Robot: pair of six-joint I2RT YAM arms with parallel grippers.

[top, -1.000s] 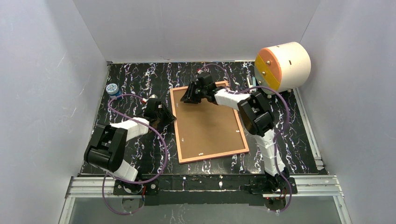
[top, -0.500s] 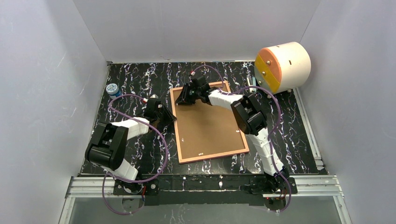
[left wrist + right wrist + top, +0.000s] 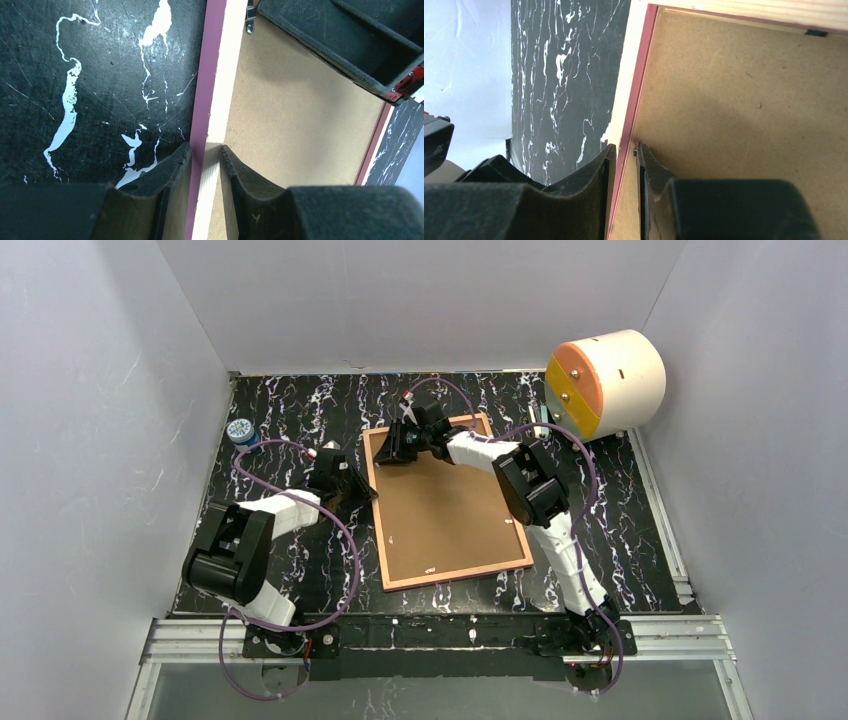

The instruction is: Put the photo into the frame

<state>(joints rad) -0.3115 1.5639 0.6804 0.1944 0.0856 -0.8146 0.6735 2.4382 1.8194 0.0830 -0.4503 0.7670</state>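
Observation:
The frame (image 3: 377, 502) lies back up on the marble table, with the brown backing board (image 3: 445, 505) inside it. The photo is hidden. My left gripper (image 3: 352, 492) is shut on the frame's left rail. In the left wrist view its fingers (image 3: 177, 162) pinch the pink-sided, pale wood rail (image 3: 216, 90). My right gripper (image 3: 392, 448) is at the frame's far left corner, closed to a narrow gap at the inner side of the left rail (image 3: 626, 100). Its right fingertip (image 3: 644, 152) touches a small clip on the board's edge (image 3: 734, 100).
A large cream cylinder with an orange and yellow face (image 3: 605, 380) stands at the far right. A small blue-capped jar (image 3: 241, 431) stands at the far left. White walls close in three sides. A metal rail (image 3: 440, 632) runs along the near edge.
My right gripper has slid left along the frame's far end toward the far left corner. The left gripper and the frame have not moved.

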